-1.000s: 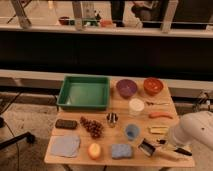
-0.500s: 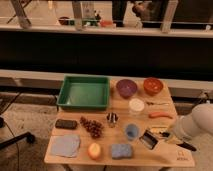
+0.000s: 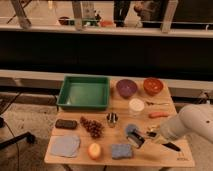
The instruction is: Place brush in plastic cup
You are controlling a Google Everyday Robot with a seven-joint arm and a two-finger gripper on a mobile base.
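Hand (image 3: 150, 136): low over the tabletop (image 3: 165, 152), just right of the blue cup (image 3: 131, 129); clenched on the brush (image 3: 156, 139).
Brush: gripped mid-handle, tilted, squarish head (image 3: 135, 140) just below the blue cup, handle end pointing away to its right.
Blue cup: upright, below the white container (image 3: 136, 105).
Green tray (image 3: 84, 92): well up-left of the blue cup.
Metal cup (image 3: 112, 118): just left.

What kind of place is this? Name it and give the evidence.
Probably a robot test area: a wooden table laid out with a green tray, bowls and toy food, railing behind. The gripper, shut on the brush, hovers by the plastic cup.
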